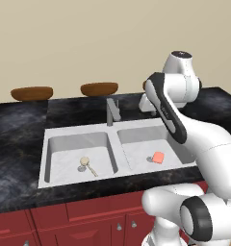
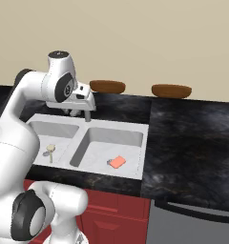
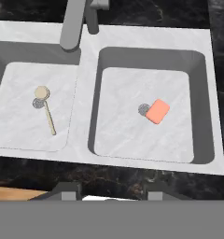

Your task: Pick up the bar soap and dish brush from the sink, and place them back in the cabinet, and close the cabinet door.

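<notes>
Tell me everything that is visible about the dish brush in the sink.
The dish brush is small and beige-tan, with a round disc head and a thin straight handle that looks wooden. It lies flat on the floor of the sink's left basin, its head beside the grey round drain, partly over it. Nothing holds it. The bar soap lies apart, in the right basin.

A kitchen: double-basin sink (image 1: 79,132) with faucet (image 1: 111,111) in black stone counter (image 1: 19,125), red drawers (image 1: 83,221) below.

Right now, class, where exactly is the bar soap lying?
The bar soap lies flat on the floor of the sink's right basin, beside the drain. The dish brush is in the left basin.
</notes>
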Controlling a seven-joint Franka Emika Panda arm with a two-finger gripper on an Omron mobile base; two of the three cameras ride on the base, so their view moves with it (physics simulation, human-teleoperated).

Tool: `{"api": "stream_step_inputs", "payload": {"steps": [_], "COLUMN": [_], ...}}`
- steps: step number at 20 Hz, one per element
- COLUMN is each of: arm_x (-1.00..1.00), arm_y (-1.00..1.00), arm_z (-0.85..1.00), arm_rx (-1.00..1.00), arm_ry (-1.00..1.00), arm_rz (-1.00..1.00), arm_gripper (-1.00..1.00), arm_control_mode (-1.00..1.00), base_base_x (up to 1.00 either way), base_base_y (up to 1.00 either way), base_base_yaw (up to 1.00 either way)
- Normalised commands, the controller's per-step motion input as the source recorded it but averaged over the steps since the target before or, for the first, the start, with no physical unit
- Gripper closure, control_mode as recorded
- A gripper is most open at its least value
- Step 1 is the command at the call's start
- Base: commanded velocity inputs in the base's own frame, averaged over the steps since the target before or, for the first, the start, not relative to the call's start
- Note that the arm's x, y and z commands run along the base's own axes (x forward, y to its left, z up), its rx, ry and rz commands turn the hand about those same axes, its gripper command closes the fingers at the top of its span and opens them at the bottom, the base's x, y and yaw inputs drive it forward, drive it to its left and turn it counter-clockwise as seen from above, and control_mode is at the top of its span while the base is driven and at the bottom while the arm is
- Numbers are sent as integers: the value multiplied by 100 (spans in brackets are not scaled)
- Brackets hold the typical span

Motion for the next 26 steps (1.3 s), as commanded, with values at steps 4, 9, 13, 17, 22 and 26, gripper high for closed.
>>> {"api": "stream_step_inputs", "payload": {"steps": [4,9,13,17,22,26], "arm_x": [0,0,0,1,14,31], "arm_y": [-6,-16,-21,-26,-32,-25], "arm_z": [0,-2,-8,-13,-25,-30], "arm_rx": [0,0,0,0,0,0], "arm_ry": [0,0,0,0,0,0], "arm_rz": [-4,-15,-18,-17,-7,0], "arm_gripper": [-100,-100,-100,-100,-100,-100], "arm_control_mode": [-100,-100,-100,-100,-100,-100], "base_base_x": [0,0,0,0,0,0], "base_base_y": [0,0,0,0,0,0], "base_base_yaw": [0,0,0,0,0,0]}}
